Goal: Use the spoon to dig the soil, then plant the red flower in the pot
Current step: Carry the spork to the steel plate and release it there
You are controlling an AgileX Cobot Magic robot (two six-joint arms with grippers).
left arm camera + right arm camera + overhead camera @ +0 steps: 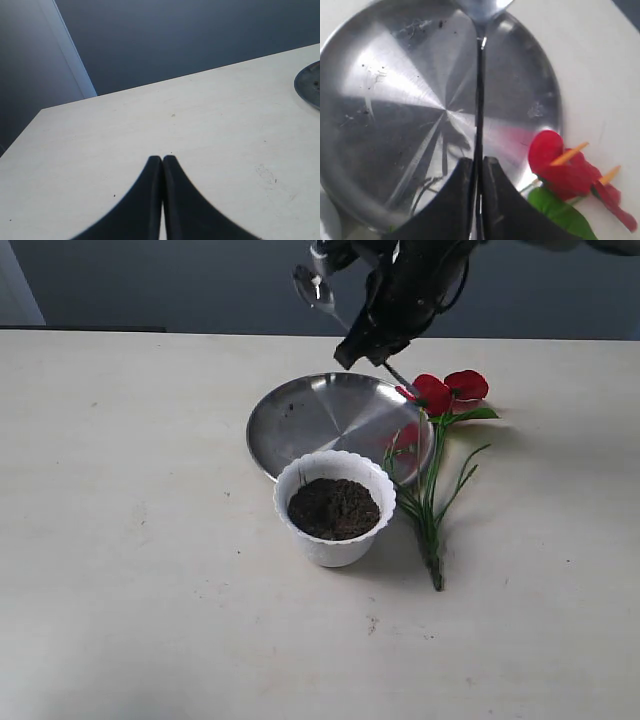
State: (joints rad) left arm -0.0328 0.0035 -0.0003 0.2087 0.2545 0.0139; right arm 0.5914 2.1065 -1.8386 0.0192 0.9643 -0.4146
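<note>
Shiny steel plate point(320, 415), glossy metal spoon point(480, 75), crumbly soil point(334, 508).

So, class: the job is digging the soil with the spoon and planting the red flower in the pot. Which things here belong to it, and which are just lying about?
Belong: spoon, held by right end effector; soil; pot; red flower.
Lying about: steel plate.
</note>
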